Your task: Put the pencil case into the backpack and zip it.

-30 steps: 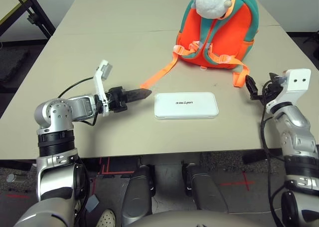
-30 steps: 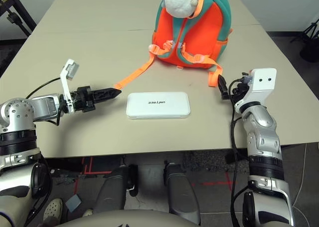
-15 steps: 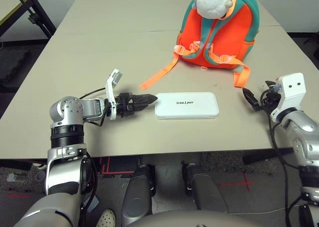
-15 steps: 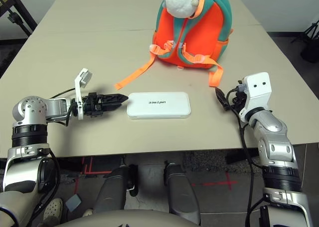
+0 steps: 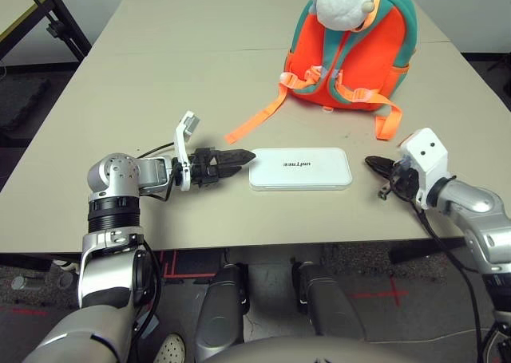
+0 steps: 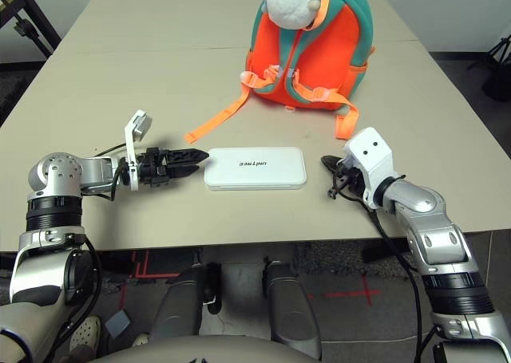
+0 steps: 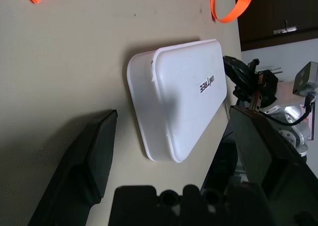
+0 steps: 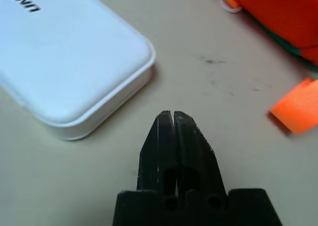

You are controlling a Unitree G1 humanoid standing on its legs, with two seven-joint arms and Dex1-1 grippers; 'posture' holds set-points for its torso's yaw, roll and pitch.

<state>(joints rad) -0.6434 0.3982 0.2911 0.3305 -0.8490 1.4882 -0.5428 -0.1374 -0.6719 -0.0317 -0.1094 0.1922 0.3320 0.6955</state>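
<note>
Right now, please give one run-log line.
pencil case: flat on table, unheld | left fingers: open at its end | right fingers: shut, empty | backpack: upright

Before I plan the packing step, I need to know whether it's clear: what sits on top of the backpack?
A white-grey plush animal sits at the top of the orange backpack, covering that part of it. The backpack's opening cannot be seen from here, nor anything inside it.
</note>
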